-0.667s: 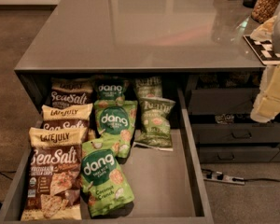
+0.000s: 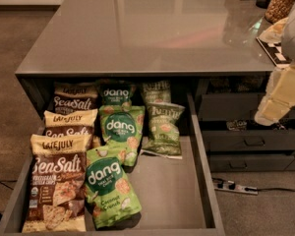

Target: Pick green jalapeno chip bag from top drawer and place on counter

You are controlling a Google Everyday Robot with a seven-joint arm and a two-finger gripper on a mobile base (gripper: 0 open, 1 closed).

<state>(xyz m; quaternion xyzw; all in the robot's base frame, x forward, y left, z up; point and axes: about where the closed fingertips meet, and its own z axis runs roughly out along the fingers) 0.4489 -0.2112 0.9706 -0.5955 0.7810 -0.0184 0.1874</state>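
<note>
The top drawer stands pulled out below the counter. A pale olive-green jalapeno chip bag leans upright near the drawer's back, right of the brighter green bags; a second like it stands behind it, partly under the counter. My gripper shows as a cream-coloured shape at the right edge, level with the counter's front edge, well right of the drawer and apart from the bags. It holds nothing that I can see.
Three bright green "dang" bags fill the drawer's middle row, brown "Sea Salt" bags the left row. Narrower drawer fronts with bar handles sit to the right. A power strip lies on the floor. Jars and a checkered board occupy the counter's far right.
My gripper has shifted slightly at the right edge. The bags and drawer have not moved.
</note>
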